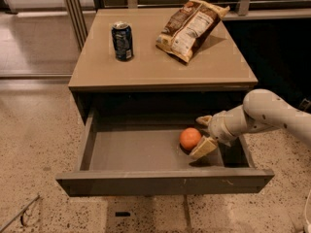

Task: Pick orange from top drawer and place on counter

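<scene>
Top drawer point(136, 152): orange point(190, 139) at spread pincer point(198, 136) tips

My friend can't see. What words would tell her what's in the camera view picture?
The robot's gripper reaches into the open top drawer, fingers open close beside the orange. On the counter above are a soda can and a snack bag.

The camera is looking steeply down from before the top drawer point(165, 181), close; the gripper point(199, 135) is hanging inside its right end.
</scene>
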Robot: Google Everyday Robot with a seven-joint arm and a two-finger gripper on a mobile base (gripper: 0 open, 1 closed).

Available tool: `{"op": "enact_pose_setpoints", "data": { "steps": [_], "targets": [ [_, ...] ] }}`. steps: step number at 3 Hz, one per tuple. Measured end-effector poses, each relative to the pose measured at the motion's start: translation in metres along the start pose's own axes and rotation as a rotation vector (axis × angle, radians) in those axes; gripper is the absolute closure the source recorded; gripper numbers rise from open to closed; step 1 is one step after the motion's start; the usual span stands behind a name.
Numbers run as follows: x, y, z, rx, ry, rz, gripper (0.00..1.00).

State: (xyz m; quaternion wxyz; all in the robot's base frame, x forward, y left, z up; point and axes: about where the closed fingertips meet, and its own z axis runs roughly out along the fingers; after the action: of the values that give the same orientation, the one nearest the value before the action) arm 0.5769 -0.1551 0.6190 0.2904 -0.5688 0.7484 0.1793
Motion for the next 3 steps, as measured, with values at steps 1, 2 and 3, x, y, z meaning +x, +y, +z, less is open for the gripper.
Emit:
{"op": "enact_pose_setpoints", "data": {
  "steps": [1,2,3],
  "targets": [
    [-0.0021,-0.0044,0.0134,-0.014,-0.007,0.003,0.22],
    [-0.0022,-0.0043,0.0136,-0.014,-0.007,0.003,0.41],
    [-0.0022,-0.0042,0.0135,-0.014,-0.007,0.003,0.64]
  ]
}}
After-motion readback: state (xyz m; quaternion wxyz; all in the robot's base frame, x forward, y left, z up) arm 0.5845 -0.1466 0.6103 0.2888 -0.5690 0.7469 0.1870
